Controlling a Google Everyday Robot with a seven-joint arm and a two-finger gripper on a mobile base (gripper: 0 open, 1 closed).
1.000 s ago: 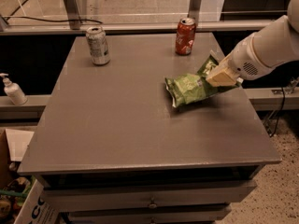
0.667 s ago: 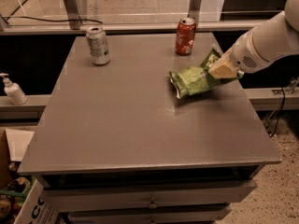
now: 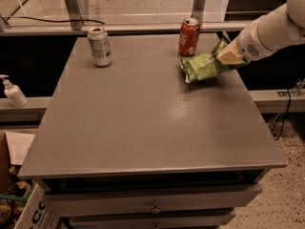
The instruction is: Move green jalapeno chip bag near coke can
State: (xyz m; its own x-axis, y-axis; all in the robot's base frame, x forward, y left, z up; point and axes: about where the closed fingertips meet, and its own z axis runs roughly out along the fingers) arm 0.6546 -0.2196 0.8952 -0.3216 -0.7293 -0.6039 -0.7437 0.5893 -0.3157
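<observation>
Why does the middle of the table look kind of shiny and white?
Camera view: light bounces off the smooth table, leaving a pale sheen near its middle; the chip bag throws a soft shadow under itself, beside the coke can; the gripper, shut on the bag's right edge, looks brightly lit.

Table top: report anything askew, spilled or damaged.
Only the crinkly light-green chip bag is askew, right end pinched in the gripper beside the upright red soda can. Nothing spilled; silver-white can also upright.
</observation>
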